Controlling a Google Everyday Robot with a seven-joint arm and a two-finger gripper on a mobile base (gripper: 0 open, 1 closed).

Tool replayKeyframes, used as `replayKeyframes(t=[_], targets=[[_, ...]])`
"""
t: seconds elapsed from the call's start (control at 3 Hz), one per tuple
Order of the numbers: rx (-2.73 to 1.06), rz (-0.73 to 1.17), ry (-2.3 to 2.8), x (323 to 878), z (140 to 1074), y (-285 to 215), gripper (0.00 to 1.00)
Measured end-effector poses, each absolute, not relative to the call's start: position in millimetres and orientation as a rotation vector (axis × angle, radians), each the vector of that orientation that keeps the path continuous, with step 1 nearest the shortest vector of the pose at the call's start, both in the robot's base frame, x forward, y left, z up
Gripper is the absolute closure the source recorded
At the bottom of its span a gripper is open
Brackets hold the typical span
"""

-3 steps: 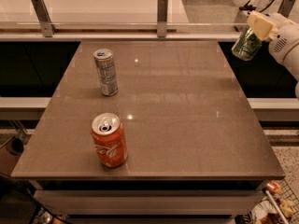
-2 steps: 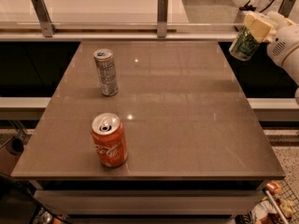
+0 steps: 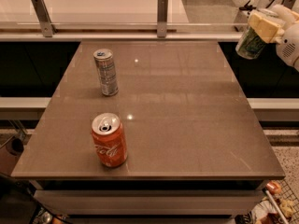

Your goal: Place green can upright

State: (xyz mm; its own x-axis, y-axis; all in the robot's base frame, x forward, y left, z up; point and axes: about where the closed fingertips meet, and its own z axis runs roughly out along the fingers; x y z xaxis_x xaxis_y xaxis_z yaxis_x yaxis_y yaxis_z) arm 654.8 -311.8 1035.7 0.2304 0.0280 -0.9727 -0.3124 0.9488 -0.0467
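Well, in the one camera view my claw (image 3: 259,31) hangs at the upper right, just off the far right corner of the table (image 3: 187,125). Its pale yellow fingers (image 3: 265,26) are clamped around the green can (image 3: 249,45). That can is up in the air, touching nothing but me, and it tilts a little. On the table an orange-red can (image 3: 110,141) stands upright near the front left, and a slim silver can (image 3: 106,72) stands upright behind it. Both are well apart from my claw.
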Motion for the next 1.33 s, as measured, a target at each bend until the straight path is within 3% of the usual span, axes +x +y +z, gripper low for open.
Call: replayKeyframes(t=[0.67, 1.33], targets=[[-0.38, 0.049, 1.279, 663.0, 1035.7, -322.7, 1.0], [-0.475, -0.021, 1.25, 655.5, 1035.2, -313.0, 1.0]])
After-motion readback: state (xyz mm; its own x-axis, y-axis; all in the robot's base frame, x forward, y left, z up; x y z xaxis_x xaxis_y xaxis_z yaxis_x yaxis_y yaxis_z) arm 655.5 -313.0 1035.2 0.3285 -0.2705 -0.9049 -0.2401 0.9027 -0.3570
